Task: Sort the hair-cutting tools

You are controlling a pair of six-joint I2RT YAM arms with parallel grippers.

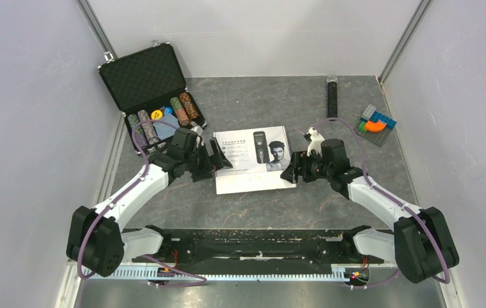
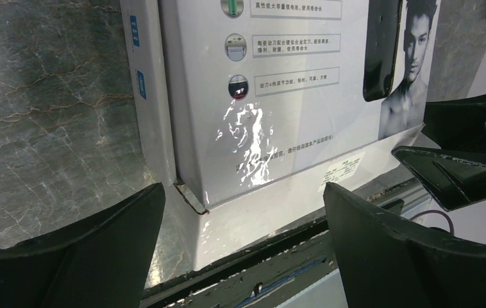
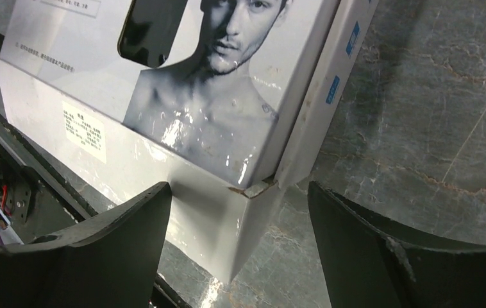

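Observation:
A flat white box (image 1: 253, 160) printed with a clipper and a man's face lies shut at the table's middle. The clipper itself and the black comb attachments are out of view. My left gripper (image 1: 218, 158) is open at the box's left edge. In the left wrist view its jaws (image 2: 243, 187) stand wide apart on either side of the box's (image 2: 272, 96) near left corner, holding nothing. My right gripper (image 1: 293, 171) is open at the box's right edge. In the right wrist view it (image 3: 239, 186) straddles the box's (image 3: 183, 128) near right corner.
An open black case (image 1: 144, 77) with stacks of colourful chips (image 1: 163, 119) stands at the back left. A thin black stick with a clear tip (image 1: 332, 96) lies at the back right. A colourful block toy (image 1: 377, 123) sits right.

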